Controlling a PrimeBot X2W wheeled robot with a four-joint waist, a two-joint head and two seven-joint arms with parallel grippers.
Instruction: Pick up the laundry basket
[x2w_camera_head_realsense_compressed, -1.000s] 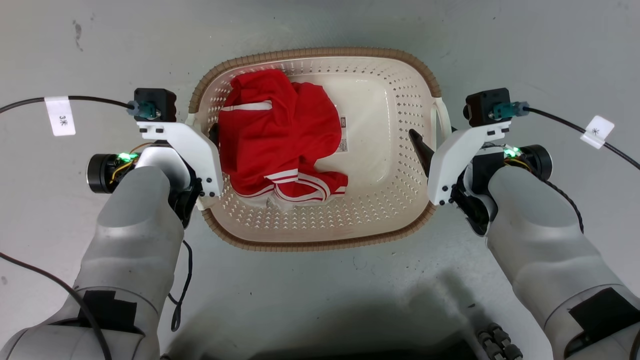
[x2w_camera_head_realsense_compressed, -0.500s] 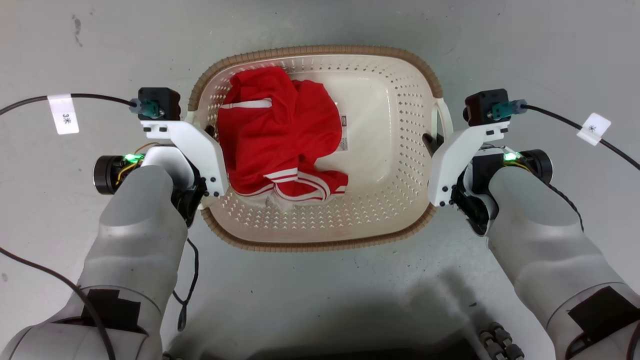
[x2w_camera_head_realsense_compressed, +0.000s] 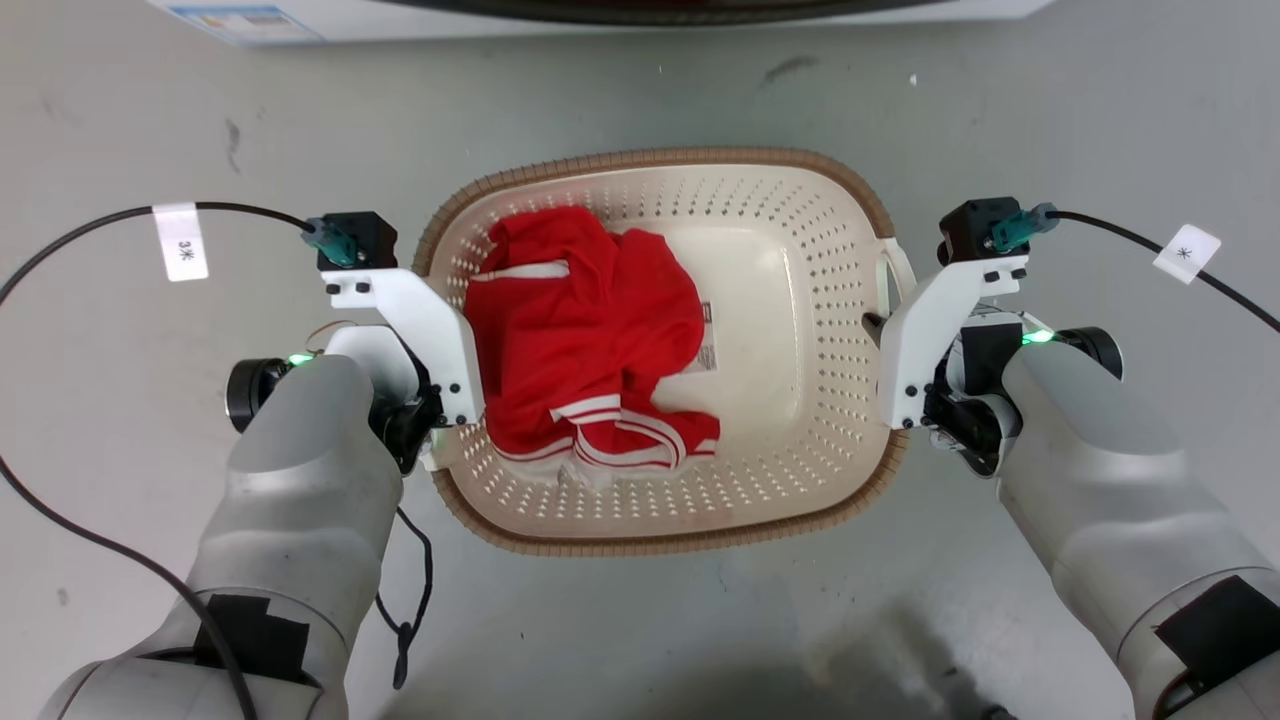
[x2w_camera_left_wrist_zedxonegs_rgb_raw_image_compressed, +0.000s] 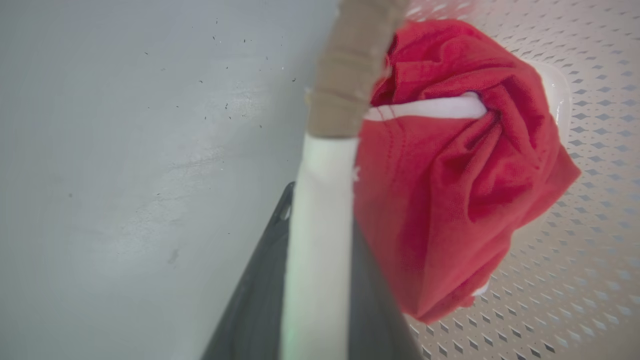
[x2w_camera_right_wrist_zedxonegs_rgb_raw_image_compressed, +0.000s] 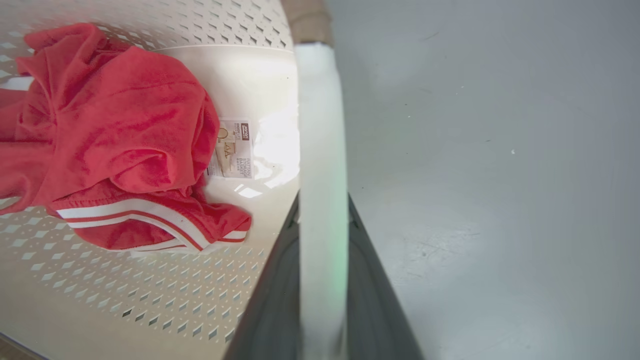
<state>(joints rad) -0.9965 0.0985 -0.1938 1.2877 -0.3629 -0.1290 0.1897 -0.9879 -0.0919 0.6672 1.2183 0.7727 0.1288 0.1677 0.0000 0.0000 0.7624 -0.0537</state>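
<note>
- Left forearm (x2w_camera_head_realsense_compressed: 290, 480) and right forearm (x2w_camera_head_realsense_compressed: 1090, 450): pale grey, rising from the near edge of the head view, one on each side of the load.
- Left gripper (x2w_camera_left_wrist_zedxonegs_rgb_raw_image_compressed: 320, 215): its two dark fingers are clamping the white left side handle (x2w_camera_left_wrist_zedxonegs_rgb_raw_image_compressed: 322, 165) between them.
- Right gripper (x2w_camera_right_wrist_zedxonegs_rgb_raw_image_compressed: 322, 210): its dark fingers are pinching the white right side handle (x2w_camera_right_wrist_zedxonegs_rgb_raw_image_compressed: 320, 125) in the same way.
- Laundry basket (x2w_camera_head_realsense_compressed: 660, 540): cream, perforated, with a brown woven-look rim. It is being held at both ends between the two grippers, with grey floor (x2w_camera_head_realsense_compressed: 640, 640) all round it. Whether its base is touching the floor cannot be told.
- Red garment (x2w_camera_head_realsense_compressed: 580, 330): white-striped, lying crumpled in the basket's left half, just beside a paper label (x2w_camera_head_realsense_compressed: 708, 348) on the bottom.
- Left cable tag (x2w_camera_head_realsense_compressed: 180, 245) and right cable tag (x2w_camera_head_realsense_compressed: 1185, 252): white, hanging on black leads that are trailing outward from the wrists.
- White appliance edge (x2w_camera_head_realsense_compressed: 700, 12): running along the far side.
</note>
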